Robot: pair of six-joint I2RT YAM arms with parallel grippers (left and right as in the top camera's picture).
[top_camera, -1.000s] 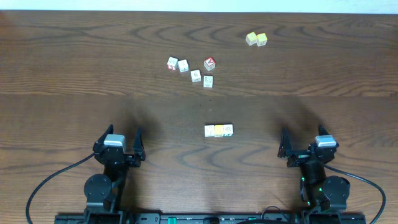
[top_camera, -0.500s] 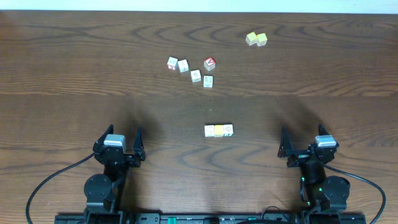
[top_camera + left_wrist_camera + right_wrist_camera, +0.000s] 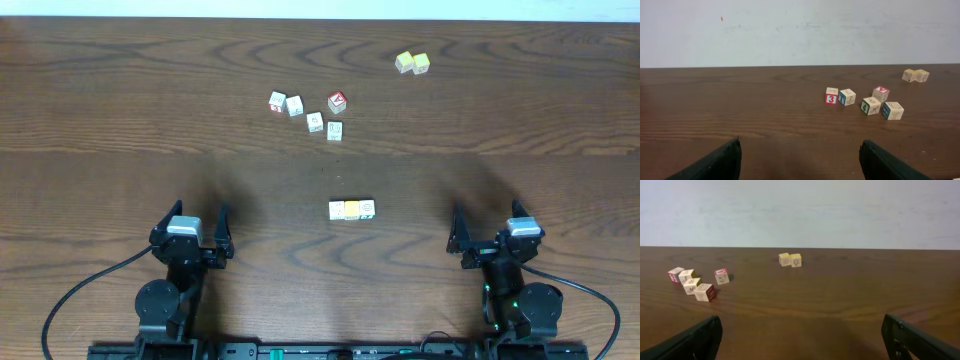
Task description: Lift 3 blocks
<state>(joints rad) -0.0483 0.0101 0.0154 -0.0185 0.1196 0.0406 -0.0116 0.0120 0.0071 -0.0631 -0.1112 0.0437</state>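
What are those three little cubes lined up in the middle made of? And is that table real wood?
The three cubes look like wood: matte pale and yellow-orange tops with faint printed marks, though small from above. The farther cubes show bare pale sides and painted faces. The table has dark brown grain with a soft sheen: solid wood, veneer or laminate, I cannot tell.
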